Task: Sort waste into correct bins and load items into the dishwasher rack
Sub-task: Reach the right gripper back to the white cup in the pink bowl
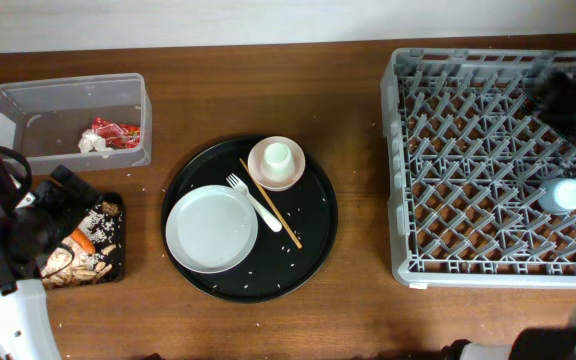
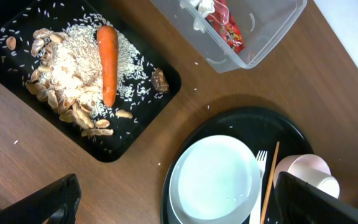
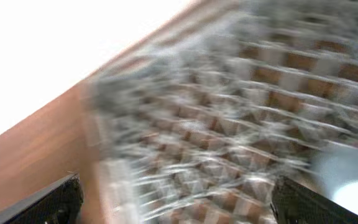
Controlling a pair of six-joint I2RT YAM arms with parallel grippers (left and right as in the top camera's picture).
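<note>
The shallow black tray (image 1: 116, 262) holds the rice (image 2: 73, 62), brownish scraps and the orange carrot (image 2: 108, 62). The clear tub (image 1: 68, 105) holds the red-and-white wrapper (image 1: 108, 135), which also shows in the left wrist view (image 2: 225, 28). The pale plate (image 1: 211, 229), white fork (image 1: 253, 200), chopsticks (image 1: 271, 205) and pinkish bowl (image 1: 290, 176) with the cream cup (image 1: 277, 156) in it lie on the round black tray (image 1: 308, 240). The light blue cup (image 1: 568, 194) stands in the grey rack (image 1: 468, 160). My left gripper (image 2: 179, 202) is open and empty, above the shallow black tray. My right gripper (image 3: 179, 199) is open and empty over the rack, its view blurred.
Loose rice grains are scattered on the wood around the shallow tray and on the round tray. My left arm (image 1: 8, 220) covers the table's left edge. The rack (image 3: 229, 124) fills the right side, close to the table's right and back edges.
</note>
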